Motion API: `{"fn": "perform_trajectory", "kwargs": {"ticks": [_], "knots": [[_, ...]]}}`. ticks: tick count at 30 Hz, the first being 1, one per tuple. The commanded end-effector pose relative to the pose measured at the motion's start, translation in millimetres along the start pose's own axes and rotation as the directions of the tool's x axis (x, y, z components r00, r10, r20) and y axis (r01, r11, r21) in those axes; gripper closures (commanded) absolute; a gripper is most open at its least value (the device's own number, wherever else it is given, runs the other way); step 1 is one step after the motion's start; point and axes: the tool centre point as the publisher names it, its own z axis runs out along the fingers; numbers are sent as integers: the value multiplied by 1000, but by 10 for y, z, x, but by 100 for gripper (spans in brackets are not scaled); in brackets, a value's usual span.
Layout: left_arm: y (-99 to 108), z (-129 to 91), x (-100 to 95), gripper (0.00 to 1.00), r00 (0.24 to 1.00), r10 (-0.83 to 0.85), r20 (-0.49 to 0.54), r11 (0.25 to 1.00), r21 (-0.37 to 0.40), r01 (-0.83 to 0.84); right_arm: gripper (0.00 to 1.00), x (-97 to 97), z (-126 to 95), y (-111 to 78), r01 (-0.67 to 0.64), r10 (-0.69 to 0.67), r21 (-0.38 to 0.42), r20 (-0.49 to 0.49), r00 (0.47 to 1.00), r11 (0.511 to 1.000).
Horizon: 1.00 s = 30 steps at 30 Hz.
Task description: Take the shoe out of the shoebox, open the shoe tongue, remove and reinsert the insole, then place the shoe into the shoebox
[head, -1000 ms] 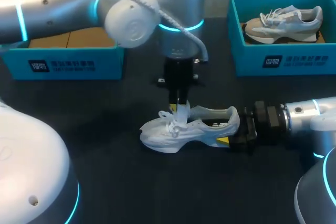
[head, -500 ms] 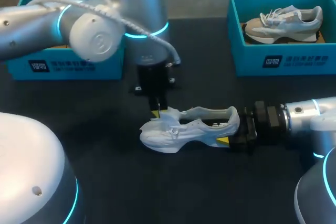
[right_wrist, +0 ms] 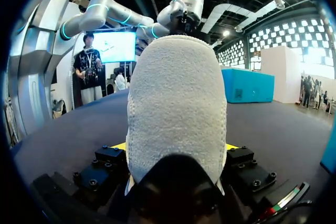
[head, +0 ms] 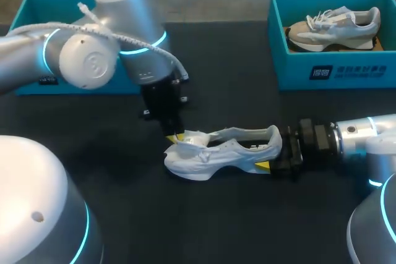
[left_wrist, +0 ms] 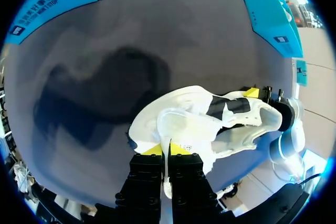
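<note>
— What sits on the black table (head: 204, 227)?
— Two teal shoeboxes with dark print on their fronts. The left shoebox (head: 28, 13) is partly behind my left arm, and the right shoebox (head: 346, 72) holds a tan shoe (head: 334, 26).
— And the white shoe (head: 216, 153)?
— It's upright mid-table, outside both boxes. The right gripper (head: 271, 156) clamps its heel. The left gripper (head: 175, 136) pinches a thin white strip near its toe end.

This looks like a robotics lab or demo cell: 2 silver robot arms with glowing cyan joint rings, the left arm (head: 25, 60) and the right arm (head: 362, 134), hold a white mesh sneaker (head: 216, 153) on a matte black table (head: 235, 221), with an open teal cardboard shoebox (head: 28, 10) at the far left and a second teal shoebox (head: 334, 69) at the far right.
</note>
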Motion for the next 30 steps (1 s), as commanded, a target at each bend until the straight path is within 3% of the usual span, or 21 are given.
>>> {"fn": "perform_trajectory", "kwargs": {"ticks": [1, 10, 11, 13, 15, 21, 27, 30], "knots": [[-48, 104, -97, 100, 999, 12, -52, 1000, -16, -13, 100, -1, 10, -25, 1, -1, 3, 2, 1000, 1000], [-75, 229, -162, 100, 999, 26, -27, 999, -23, -27, 100, -1, 10, -25, 1, -1, 3, 2, 1000, 1000], [-72, 231, -168, 96, 999, 31, -23, 999, -24, -31, 100, -1, 10, -25, 1, -1, 3, 2, 1000, 1000], [-57, 211, -174, 70, 999, 43, -14, 999, -17, -44, 100, -1, 10, -25, 1, -1, 3, 2, 1000, 1000], [-34, 143, -168, 55, 998, 55, -17, 998, -6, -55, 100, -1, 10, -25, 1, -1, 3, 2, 1000, 1000], [62, -228, -81, 23, 991, 129, -39, 990, 68, -126, 100, -1, 10, -25, 1, -1, 3, 2, 1000, 1000], [131, -562, 60, 20, 977, 205, -48, 972, 130, -198, 100, -1, 10, -25, 1, -1, 3, 2, 1000, 1000], [135, -651, 131, 24, 972, 229, -47, 964, 148, -220, 100, -1, 10, -25, 1, -1, 3, 2, 1000, 1000]]}}
